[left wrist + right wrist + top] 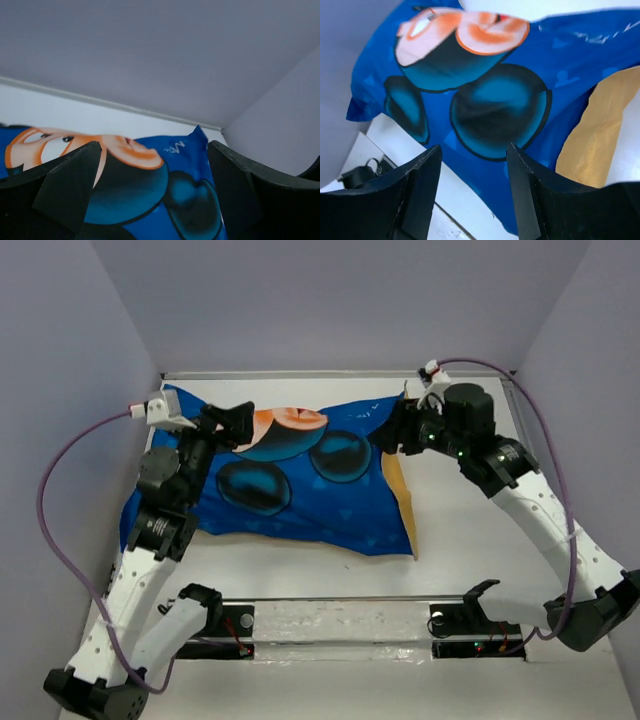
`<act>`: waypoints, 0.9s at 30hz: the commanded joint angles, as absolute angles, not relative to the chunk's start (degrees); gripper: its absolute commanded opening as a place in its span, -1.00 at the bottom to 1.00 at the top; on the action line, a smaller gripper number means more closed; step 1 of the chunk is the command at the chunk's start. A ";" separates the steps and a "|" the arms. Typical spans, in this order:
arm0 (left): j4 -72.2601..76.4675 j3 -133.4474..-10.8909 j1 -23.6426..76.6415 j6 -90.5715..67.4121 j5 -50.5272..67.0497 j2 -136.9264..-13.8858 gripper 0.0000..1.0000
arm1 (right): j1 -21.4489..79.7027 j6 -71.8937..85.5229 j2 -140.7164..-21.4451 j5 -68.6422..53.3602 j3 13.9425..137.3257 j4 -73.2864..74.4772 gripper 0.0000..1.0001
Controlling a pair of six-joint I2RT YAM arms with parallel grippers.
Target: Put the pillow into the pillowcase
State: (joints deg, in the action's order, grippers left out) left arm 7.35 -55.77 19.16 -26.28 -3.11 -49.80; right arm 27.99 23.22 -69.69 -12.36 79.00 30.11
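Observation:
The pillowcase (300, 490) lies puffed up on the white table, blue cartoon-mouse face up, with its orange-yellow face (400, 495) showing along the right edge. No white pillow shows in any view. My left gripper (235, 420) is open and empty over the pillowcase's far left part; in the left wrist view the gripper (152, 195) has the blue fabric (165, 200) under its spread jaws. My right gripper (395, 430) is open and empty over the far right corner; in the right wrist view the gripper (472, 200) hangs above the blue fabric (495, 105) and orange flap (600, 135).
Purple walls (330, 300) close in the table at the back and both sides. A clear strip with black mounts (340, 625) runs along the near edge between the arm bases. Purple cables (55, 500) loop beside each arm.

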 commanded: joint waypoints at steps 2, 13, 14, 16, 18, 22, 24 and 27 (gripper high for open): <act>3.27 -36.24 18.64 -27.60 -9.12 -42.48 0.98 | 34.45 24.95 -70.58 -16.52 65.26 22.51 0.44; 11.25 -25.75 13.10 -38.85 -16.09 -36.81 0.98 | 33.40 29.44 -68.30 12.21 50.72 19.42 0.37; 10.90 -25.32 12.75 -39.11 -15.56 -37.44 0.98 | 33.40 29.01 -67.33 12.56 50.45 19.34 0.37; 12.47 -23.48 12.22 -39.90 -13.62 -37.62 0.98 | 33.40 28.22 -66.62 13.00 50.45 18.98 0.36; 14.76 -20.75 11.95 -41.04 -11.61 -36.65 0.98 | 32.87 26.29 -68.28 12.31 52.37 18.98 0.22; 13.98 -20.39 11.87 -40.26 -10.81 -35.42 0.98 | 30.94 22.16 -71.99 8.10 57.83 21.97 0.41; 12.66 -21.27 11.78 -38.42 -12.30 -34.54 0.98 | 30.15 22.32 -70.15 7.47 57.92 21.36 0.46; 12.48 -20.84 11.69 -38.32 -13.01 -33.75 0.98 | 28.66 21.98 -71.62 6.77 58.53 18.20 0.18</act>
